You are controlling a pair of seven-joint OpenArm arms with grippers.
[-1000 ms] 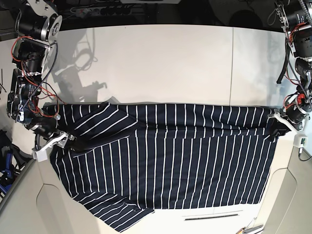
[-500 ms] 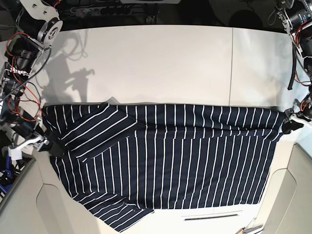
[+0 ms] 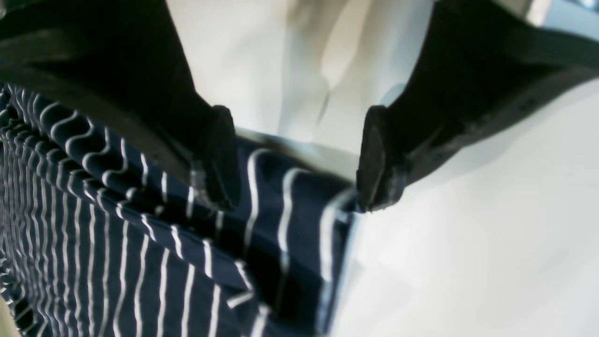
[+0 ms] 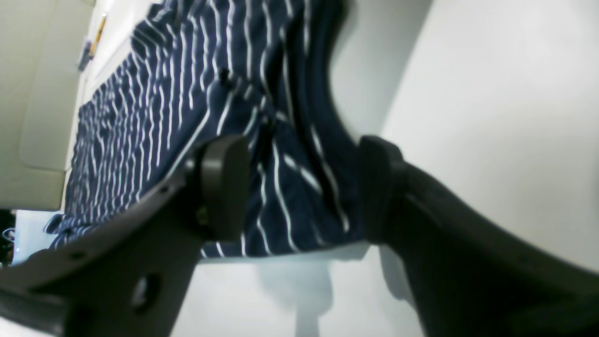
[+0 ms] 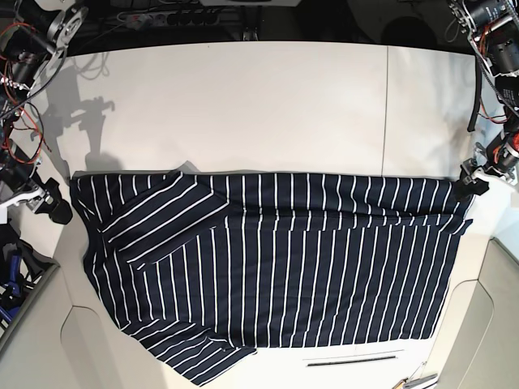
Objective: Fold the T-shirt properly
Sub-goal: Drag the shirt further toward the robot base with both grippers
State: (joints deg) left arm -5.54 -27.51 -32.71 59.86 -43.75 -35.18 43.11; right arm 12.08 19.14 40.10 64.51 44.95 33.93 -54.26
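The T-shirt [image 5: 276, 259] is spread flat on the white table [image 5: 268, 105], long axis running side to side. At either end, the left gripper [image 5: 473, 181] and right gripper [image 5: 50, 204] are held spread, nothing pinched, the left one nearer.

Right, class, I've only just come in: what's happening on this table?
A two-armed robot is partway through folding a striped T-shirt laid across a white table. The far part has been folded over, leaving a straight far edge, and one sleeve lies tucked across the body. Both claws are open and hold nothing: the left claw sits over one corner of the cloth, and the right claw just off the opposite end.
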